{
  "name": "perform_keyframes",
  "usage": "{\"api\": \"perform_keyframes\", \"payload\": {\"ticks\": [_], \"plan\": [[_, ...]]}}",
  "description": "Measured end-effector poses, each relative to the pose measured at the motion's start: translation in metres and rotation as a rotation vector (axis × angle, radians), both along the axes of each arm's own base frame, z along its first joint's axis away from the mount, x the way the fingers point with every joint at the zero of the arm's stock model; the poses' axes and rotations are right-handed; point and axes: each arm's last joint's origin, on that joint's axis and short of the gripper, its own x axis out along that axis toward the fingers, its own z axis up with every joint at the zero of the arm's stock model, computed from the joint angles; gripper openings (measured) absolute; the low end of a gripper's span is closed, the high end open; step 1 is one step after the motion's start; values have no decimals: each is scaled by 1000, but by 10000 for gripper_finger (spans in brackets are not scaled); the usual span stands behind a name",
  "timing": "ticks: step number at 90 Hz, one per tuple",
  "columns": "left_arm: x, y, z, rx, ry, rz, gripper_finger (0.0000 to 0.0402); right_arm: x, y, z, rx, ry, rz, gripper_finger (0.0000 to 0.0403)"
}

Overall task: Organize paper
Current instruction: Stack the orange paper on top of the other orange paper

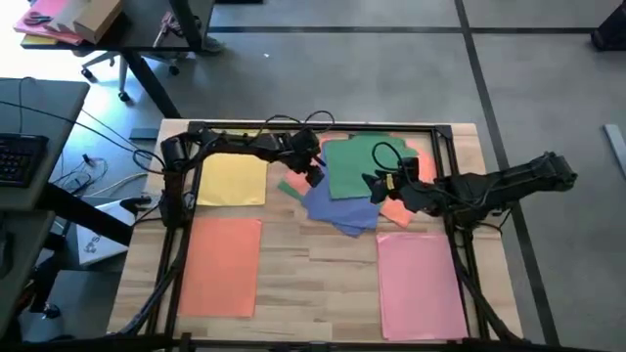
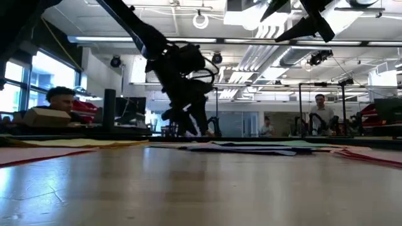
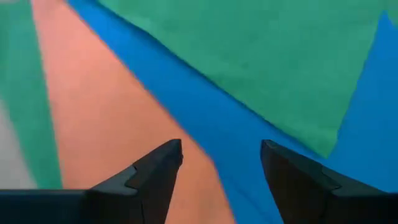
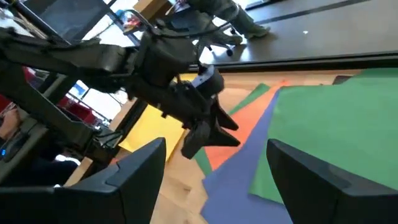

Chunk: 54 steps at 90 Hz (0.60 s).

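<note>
Thin coloured paper sheets, green (image 1: 358, 164) over blue (image 1: 339, 207) w/ orange (image 1: 293, 186) beneath, sit heaped mid-back on the wooden tabletop (image 1: 313, 254), where we see the left pincer (image 1: 315, 176) fingers apart just above them & the right pincer (image 1: 377, 184) spread wide nearby.

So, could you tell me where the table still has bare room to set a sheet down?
Bare wood lies between the orange sheet and the pink sheet, at the near middle. The far middle is crowded: green, blue and orange sheets overlap under the left pincer and right pincer.
</note>
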Motion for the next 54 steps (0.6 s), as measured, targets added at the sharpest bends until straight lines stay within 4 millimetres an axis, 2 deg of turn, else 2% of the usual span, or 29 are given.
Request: {"api": "perform_keyframes", "payload": {"ticks": [9, 15, 37, 54], "plan": [[-2, 3, 15, 49, 111, 28, 214, 1, -3, 0, 20, 5, 13, 264], [-7, 7, 18, 86, 178, 10, 214, 1, -5, -1, 29, 10, 24, 264], [-39, 32, 2, -48, 307, 89, 214, 2, -8, -2, 51, 34, 50, 264], [-54, 35, -15, -129, 336, 141, 214, 2, -8, -3, 50, 44, 69, 264]]}}
